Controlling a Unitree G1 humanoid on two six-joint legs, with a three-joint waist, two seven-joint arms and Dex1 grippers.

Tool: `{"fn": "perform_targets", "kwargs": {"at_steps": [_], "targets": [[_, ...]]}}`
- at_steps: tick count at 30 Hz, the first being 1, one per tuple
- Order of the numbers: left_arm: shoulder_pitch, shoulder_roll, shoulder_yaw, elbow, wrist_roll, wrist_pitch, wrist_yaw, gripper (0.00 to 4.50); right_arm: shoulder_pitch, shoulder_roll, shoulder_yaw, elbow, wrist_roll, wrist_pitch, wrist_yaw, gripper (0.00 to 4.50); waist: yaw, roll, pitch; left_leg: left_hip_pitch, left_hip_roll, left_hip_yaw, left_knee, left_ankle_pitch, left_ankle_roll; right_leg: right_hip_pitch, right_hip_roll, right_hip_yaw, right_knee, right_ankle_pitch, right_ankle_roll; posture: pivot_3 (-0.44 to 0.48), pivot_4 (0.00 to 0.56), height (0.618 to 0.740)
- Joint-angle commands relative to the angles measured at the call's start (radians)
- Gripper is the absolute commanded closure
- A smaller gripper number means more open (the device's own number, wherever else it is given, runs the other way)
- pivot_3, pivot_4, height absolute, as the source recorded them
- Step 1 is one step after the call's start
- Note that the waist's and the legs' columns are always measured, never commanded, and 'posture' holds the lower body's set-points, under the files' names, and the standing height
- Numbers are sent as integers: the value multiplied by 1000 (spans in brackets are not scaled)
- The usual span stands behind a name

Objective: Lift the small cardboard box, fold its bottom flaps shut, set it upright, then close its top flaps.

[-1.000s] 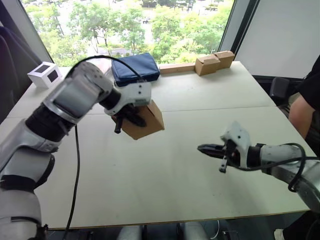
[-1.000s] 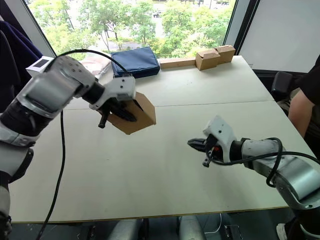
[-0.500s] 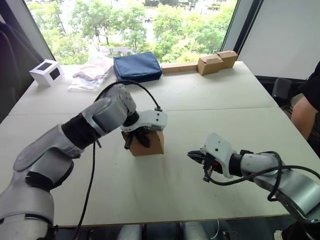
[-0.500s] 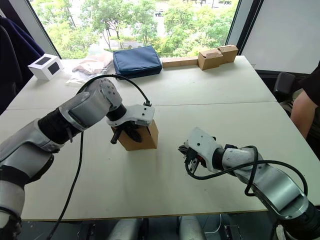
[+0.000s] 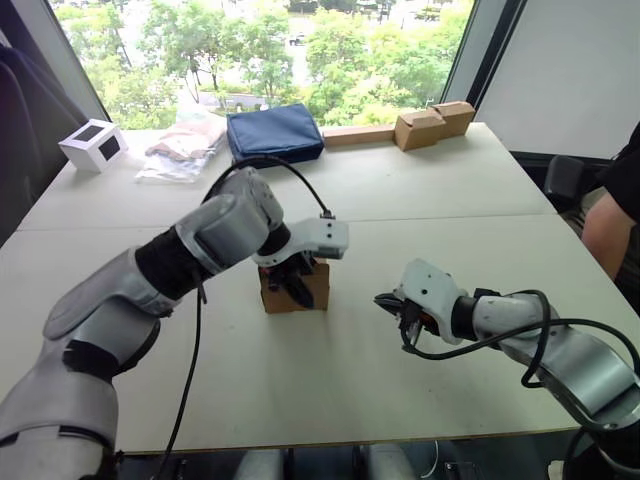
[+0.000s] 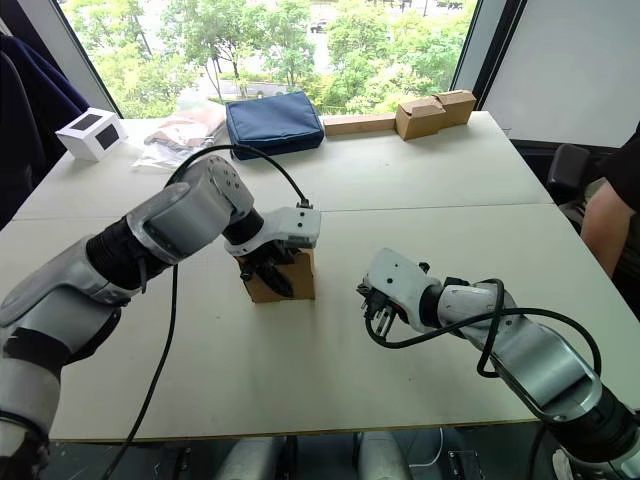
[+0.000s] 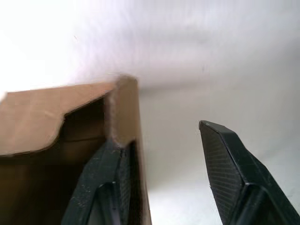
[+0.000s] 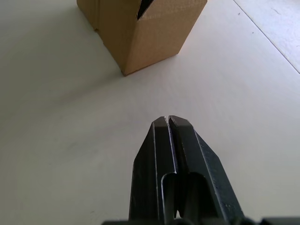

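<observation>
Small cardboard box (image 5: pixel 296 285) stands upright on the worktop (image 5: pixel 450 200), mid-front. My left gripper (image 5: pixel 297 285) straddles one wall, jaws parted, one finger inside. Right gripper (image 8: pixel 169 123) hovers just beside, jaws pressed together. I judge the set-upright step done; next, release and fold the top flaps.

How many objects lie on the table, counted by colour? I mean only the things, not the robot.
Brown or tan cardboard: 4, the small cardboard box and the notched boxes with a strip
White: 1, cube box with a black window
Navy blue: 1, pouch
Clear plastic: 1, bag
Total: 7
</observation>
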Motion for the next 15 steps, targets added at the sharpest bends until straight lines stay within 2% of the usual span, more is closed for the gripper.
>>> {"fn": "perform_targets", "kwargs": {"at_steps": [1, 4, 7, 11, 13, 15], "targets": [[-73, 20, 98, 44, -68, 63, -12, 2230, -25, 6, -25, -1, 5, -6, 35, 4500, 0, 0, 0, 0, 0, 0, 0, 0, 0, 0, 0, 0, 0, 0, 0, 0, 150, 740], [-80, 34, 197, 99, -137, 85, -10, 2230, -37, 24, -44, 21, 22, -12, 57, 4500, -2, 0, 0, 1, 0, 0, 0, 0, 0, 0, 0, 0, 0, 0, 0, 0, 150, 740], [-52, 33, 319, 128, -179, 43, 49, 2230, -36, 86, -116, 37, 90, 0, 62, 4500, -2, 0, 0, 0, 1, 0, 0, 0, 0, 0, 0, 0, 0, 0, 0, 0, 150, 740], [64, -43, 722, 157, -258, -66, 324, 2230, -30, 201, -249, 96, 195, 2, 39, 4500, 1, 1, 0, 1, 0, 0, 0, 0, 0, 1, -1, 0, 0, 0, 0, 0, 150, 740], [156, -60, 848, 79, -275, -111, 429, 2230, -32, 240, -293, 124, 231, 8, 31, 4500, 1, 1, 0, 1, 0, 0, 1, 0, 0, 0, -2, 0, 1, 0, 0, 0, 150, 740], [241, -66, 928, 1, -294, -90, 510, 2230, -34, 249, -310, 151, 238, 4, 34, 4500, -1, 1, -1, 1, 0, 0, 0, 0, -1, 0, -3, 0, 1, 0, 0, 0, 150, 740]]}}
